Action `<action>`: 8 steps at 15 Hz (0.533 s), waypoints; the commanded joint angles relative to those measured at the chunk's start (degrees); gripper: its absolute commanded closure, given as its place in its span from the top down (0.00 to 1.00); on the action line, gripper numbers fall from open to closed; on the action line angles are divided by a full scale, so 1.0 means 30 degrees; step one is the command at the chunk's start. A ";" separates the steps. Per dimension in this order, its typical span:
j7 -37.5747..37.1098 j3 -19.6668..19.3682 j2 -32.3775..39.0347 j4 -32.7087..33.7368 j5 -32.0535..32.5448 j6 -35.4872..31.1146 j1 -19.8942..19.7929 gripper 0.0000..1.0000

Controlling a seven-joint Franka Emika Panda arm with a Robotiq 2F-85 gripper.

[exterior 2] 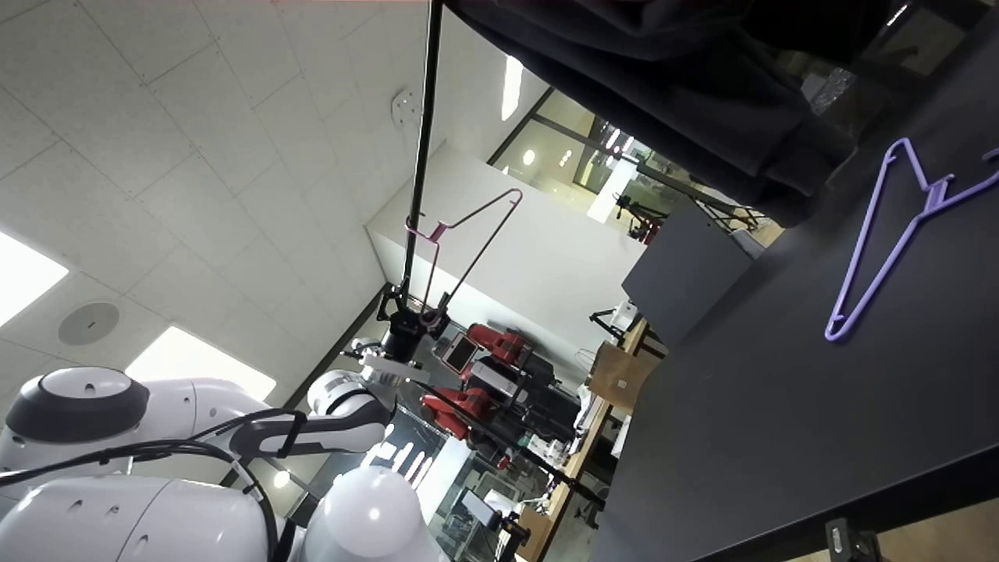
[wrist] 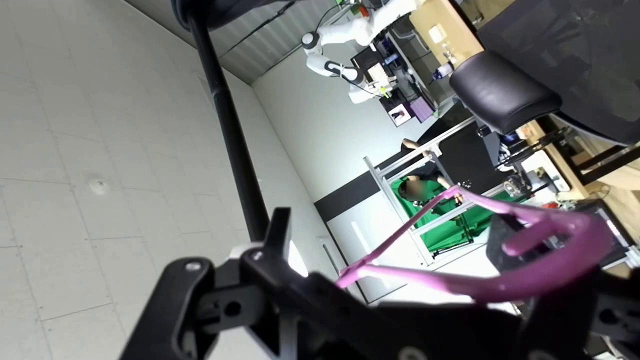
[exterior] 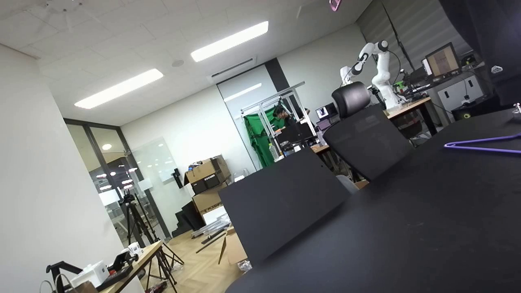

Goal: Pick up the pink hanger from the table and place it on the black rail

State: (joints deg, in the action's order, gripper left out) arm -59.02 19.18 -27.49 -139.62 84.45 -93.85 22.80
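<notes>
The pink hanger (exterior 2: 481, 247) is up in the air at the black rail (exterior 2: 422, 117), its hook crossing the rail in an exterior view and seemingly curled over it. Its far end reaches down to my gripper (exterior 2: 417, 295). In the wrist view the gripper (wrist: 395, 225) has its jaws wide apart, and the pink hanger (wrist: 425, 277) passes close to the right fingertip (wrist: 507, 232), seemingly around it, not clamped. There the hook is hidden behind the left finger. The rail (wrist: 227, 117) runs down to that finger. Only a pink tip (exterior: 335, 4) of the hanger shows in an exterior view. Below lies the black table (exterior 2: 765, 390).
A purple hanger (exterior 2: 862, 257) rests on the tabletop, its end (exterior: 480, 149) also showing in an exterior view. Dark cloth (exterior 2: 663, 86) hangs near the rail's upper end. Grey panels (exterior: 285, 203) and an office chair (exterior: 366, 138) stand past the table edge.
</notes>
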 commanded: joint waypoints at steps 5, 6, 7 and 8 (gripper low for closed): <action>-0.2761 0.0000 0.0190 -0.0786 0.1763 -0.0003 0.0113 1.00; -0.2713 -0.0033 0.0218 -0.0856 0.1831 -0.0210 0.0205 1.00; -0.2608 -0.0053 0.0271 -0.0892 0.1881 -0.0493 0.0313 1.00; -0.2505 -0.0064 0.0324 -0.0915 0.1930 -0.0800 0.0401 1.00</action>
State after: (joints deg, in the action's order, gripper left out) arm -64.11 19.19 -26.71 -141.41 88.65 -94.64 23.01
